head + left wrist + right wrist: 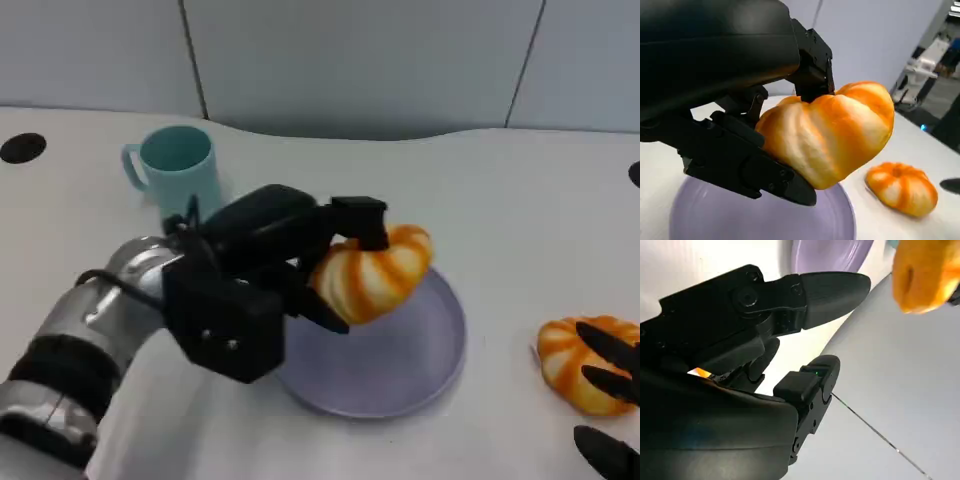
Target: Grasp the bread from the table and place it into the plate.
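Observation:
My left hand (265,265) grips an orange-and-white striped bread (375,272) and holds it in the air above the lavender plate (400,370). In the left wrist view the black fingers (740,165) clamp the bread (830,135) from both sides, with the plate (715,215) just beneath. A second bread (572,360) lies on the table right of the plate; it also appears in the left wrist view (902,187). My right hand (608,400) rests at that bread's near right side, its fingers (830,290) spread and holding nothing.
A teal mug (178,168) stands behind my left arm at the back left. A black round hole (22,147) marks the table's far left. A grey wall closes off the back edge of the white table (500,190).

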Robot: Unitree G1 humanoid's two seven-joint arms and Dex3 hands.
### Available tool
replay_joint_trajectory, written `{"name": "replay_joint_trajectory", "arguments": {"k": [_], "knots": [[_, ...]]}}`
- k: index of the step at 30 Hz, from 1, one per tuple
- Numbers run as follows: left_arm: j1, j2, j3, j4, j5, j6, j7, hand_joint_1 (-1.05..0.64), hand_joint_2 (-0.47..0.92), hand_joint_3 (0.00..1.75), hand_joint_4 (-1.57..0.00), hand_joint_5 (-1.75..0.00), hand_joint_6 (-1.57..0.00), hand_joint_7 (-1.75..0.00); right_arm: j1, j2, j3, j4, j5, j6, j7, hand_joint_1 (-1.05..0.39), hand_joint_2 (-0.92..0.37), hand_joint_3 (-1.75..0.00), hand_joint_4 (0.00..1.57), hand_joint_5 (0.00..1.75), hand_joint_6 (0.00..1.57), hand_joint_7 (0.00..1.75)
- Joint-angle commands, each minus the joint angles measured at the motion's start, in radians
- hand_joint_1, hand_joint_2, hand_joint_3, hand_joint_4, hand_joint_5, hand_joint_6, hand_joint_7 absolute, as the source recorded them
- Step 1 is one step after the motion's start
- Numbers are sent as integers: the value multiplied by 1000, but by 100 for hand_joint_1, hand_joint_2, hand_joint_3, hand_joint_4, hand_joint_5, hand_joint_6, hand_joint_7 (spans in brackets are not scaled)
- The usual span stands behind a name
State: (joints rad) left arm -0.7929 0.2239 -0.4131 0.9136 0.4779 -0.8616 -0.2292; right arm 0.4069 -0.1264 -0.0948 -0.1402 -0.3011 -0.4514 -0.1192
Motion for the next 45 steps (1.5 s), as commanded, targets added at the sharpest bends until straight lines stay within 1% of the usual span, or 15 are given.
{"name": "replay_joint_trajectory", "arguments": {"k": [1,12,15,16,17,18,20,22,24,26,28,31,35,39,45], "knots": [[-85,-28,-35,110,66,27,56,-23,90,30,-86,-175,-58,-175,5,-5,-5,-7,9,-7,-5,-34,-92,-34,86,2,64,0],[-210,-67,-153,246,243,113,218,-17,81,27,-80,-175,-56,-175,6,-4,-2,-2,11,-28,-5,-33,-92,-34,86,2,63,0],[-240,-63,-204,261,303,114,267,-19,80,25,-79,-175,-55,-175,9,-1,-1,-11,5,-21,-6,-34,-92,-35,87,2,63,0],[-252,-62,-222,266,321,121,259,-24,80,22,-74,-175,-49,-175,9,0,-1,-10,6,-23,-7,-34,-92,-35,87,2,63,0],[-264,-60,-236,272,334,126,251,-32,82,17,-61,-163,-44,-155,9,0,0,-8,7,-26,-8,-34,-92,-35,87,2,63,0],[-271,-60,-244,276,342,129,245,-36,85,11,-57,-148,-46,-138,8,0,0,-6,7,-29,-8,-34,-92,-35,87,2,63,0],[-284,-59,-258,286,349,127,225,-42,88,4,-48,-131,-45,-116,7,-1,0,-4,6,-33,-9,-34,-92,-35,87,2,63,0],[-294,-58,-266,296,346,121,199,-47,89,2,-38,-128,-42,-103,8,-1,0,-7,5,-31,-9,-34,-92,-35,87,2,63,0],[-306,-58,-270,304,337,111,147,-53,90,0,-28,-110,-45,-70,12,2,1,-16,6,-20,-6,-34,-92,-35,86,2,62,0],[-314,-56,-271,305,330,101,102,-60,92,1,-23,-81,-51,-33,12,2,1,-16,10,-22,-3,-34,-92,-35,86,1,62,0],[-318,-53,-266,305,318,90,58,-66,92,3,-22,-56,-53,-12,13,4,1,-19,7,-18,-5,-34,-92,-35,86,1,62,0],[-323,-48,-247,309,289,80,-19,-74,92,9,-14,-43,-46,-3,14,4,0,-18,10,-21,-4,-35,-92,-35,86,1,62,0],[-330,-40,-224,304,250,78,-115,-84,92,19,-3,-31,-34,0,14,1,-2,-15,15,-27,-3,-34,-92,-35,83,0,62,0],[-336,-31,-200,289,214,89,-193,-88,92,22,0,-22,-30,0,12,0,-4,-14,12,-28,-5,-34,-92,-35,84,1,62,0],[-342,16,-139,236,115,90,-358,-91,92,23,-3,-21,-31,-1,12,-2,-6,-13,17,-27,-2,-34,-92,-36,83,0,62,0]]}}
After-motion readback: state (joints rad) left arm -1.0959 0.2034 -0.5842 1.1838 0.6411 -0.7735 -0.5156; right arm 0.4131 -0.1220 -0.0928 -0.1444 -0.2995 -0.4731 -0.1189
